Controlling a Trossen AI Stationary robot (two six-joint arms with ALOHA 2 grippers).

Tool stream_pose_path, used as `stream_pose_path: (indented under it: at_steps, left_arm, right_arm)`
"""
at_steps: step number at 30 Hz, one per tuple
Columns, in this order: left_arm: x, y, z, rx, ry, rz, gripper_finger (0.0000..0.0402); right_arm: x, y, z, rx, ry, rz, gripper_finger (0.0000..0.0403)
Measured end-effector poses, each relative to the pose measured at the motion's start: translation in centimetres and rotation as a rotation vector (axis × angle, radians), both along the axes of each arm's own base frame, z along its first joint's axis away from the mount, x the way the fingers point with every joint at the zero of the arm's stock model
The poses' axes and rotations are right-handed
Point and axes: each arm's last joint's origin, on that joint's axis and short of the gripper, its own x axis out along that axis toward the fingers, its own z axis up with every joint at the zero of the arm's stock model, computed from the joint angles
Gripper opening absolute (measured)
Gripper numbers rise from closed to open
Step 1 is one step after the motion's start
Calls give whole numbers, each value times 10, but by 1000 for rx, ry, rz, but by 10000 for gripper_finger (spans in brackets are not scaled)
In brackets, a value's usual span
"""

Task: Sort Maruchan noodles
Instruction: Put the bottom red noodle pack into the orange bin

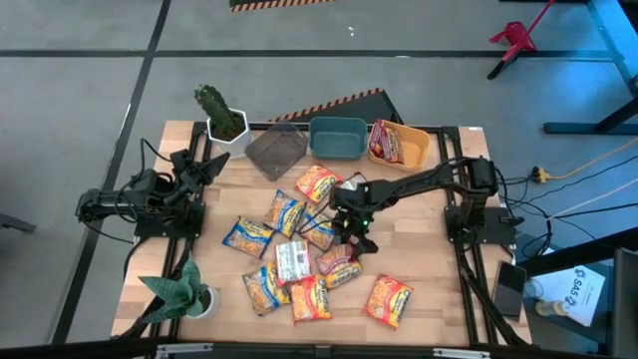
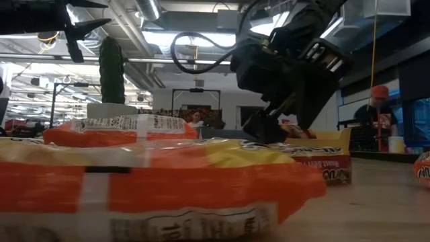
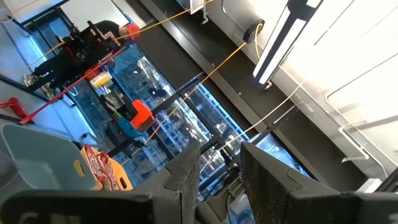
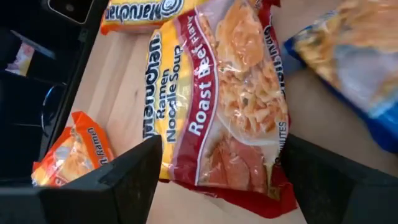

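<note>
Across the wooden worktop (image 1: 419, 259), Maruchan noodles (image 1: 299, 261) scattered mid-surface, one red packet already in the yellow bin (image 1: 423, 150). Right tool (image 1: 351, 231) spread wide over the roast beef packet (image 4: 230, 93), apparently mid-pick; next, descend and close. Left tool (image 3: 219, 180) parked at the left edge, fingers apart.

Blue-and-yellow crinkly plastic noodle packet (image 4: 354, 56): blurred, cut by the right wrist picture's edge. Orange flat plastic packet (image 2: 154, 185): blurred, cut off at the low picture's bottom and left. Orange packet (image 2: 422, 168): only a sliver showing.
</note>
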Motion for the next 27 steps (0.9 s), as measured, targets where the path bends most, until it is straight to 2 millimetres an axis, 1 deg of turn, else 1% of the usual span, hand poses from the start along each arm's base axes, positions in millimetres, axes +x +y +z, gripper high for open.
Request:
stream_pose_path:
  at_steps: [3,5,8,11,16,17,18,20,23,27]
  left_arm:
    - [0,0,0,1,3,-1,110]
    - [0,0,0,3,3,-6,110]
    - [0,0,0,8,3,-16,110]
    - [0,-1,0,10,3,-18,110]
    - [0,-1,0,10,3,-19,110]
    - [0,-1,0,10,3,-18,110]
    - [0,-1,0,10,3,-18,110]
    - [0,-1,0,10,3,-18,110]
    - [0,-1,0,10,3,-18,110]
    - [0,-1,0,9,3,-19,110]
  right_arm:
    - [-1,2,0,12,26,-13,302]
    - [-1,4,-1,-7,51,-32,294]
    - [-2,7,-3,-76,75,-55,257]
    - [-2,8,-3,-100,80,-70,190]
    - [-1,10,-2,-116,71,-72,43]
    - [-1,10,-2,-115,70,-72,23]
    - [-1,10,-2,-112,71,-72,13]
    - [-1,10,-2,-106,84,-86,15]
    - [-1,10,-1,-100,97,-97,4]
    - [4,9,9,-131,127,-119,1]
